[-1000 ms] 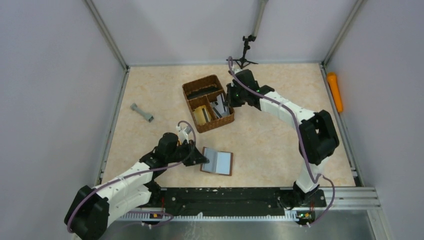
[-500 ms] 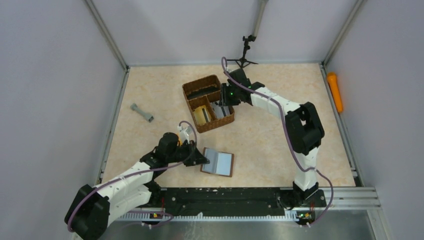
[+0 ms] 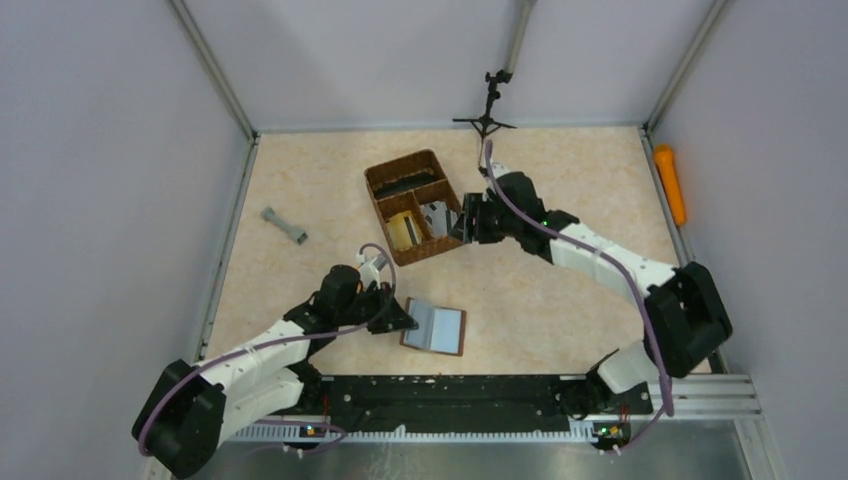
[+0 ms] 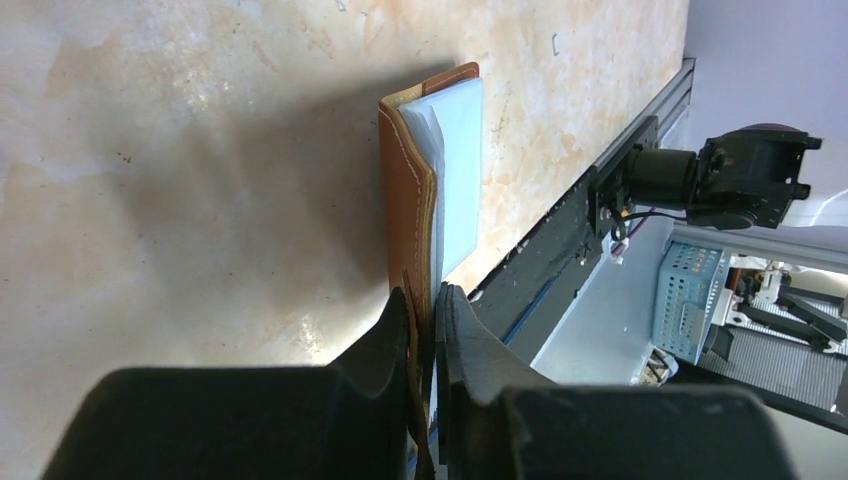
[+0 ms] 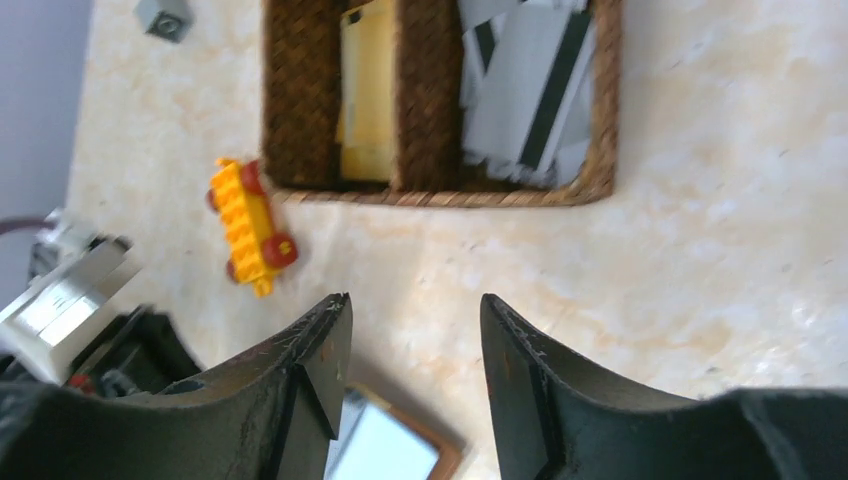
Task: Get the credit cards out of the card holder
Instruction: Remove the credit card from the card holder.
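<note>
The card holder (image 3: 437,327) lies open on the table, brown leather round a pale grey inside (image 4: 462,170). My left gripper (image 3: 402,321) is shut on its left edge, and in the left wrist view the leather flap (image 4: 408,200) runs between the pinched fingers. Grey credit cards (image 5: 525,95) with dark stripes lie in the near right compartment of the woven basket (image 3: 402,161). My right gripper (image 3: 466,224) hangs open and empty just right of the basket's near corner. In the right wrist view its fingertips (image 5: 338,315) stand well apart above bare table, with the card holder (image 5: 400,452) showing low between them.
A yellow toy with red wheels (image 5: 250,228) lies just in front of the basket (image 5: 430,190). A yellow item (image 5: 368,90) fills the basket's near left compartment. A grey bar (image 3: 284,225) lies at the left, an orange cylinder (image 3: 669,183) by the right wall, a small tripod (image 3: 488,108) at the back.
My right gripper has opened and drawn back from over the basket's card compartment toward its near right corner. The left gripper and the card holder have hardly moved.
</note>
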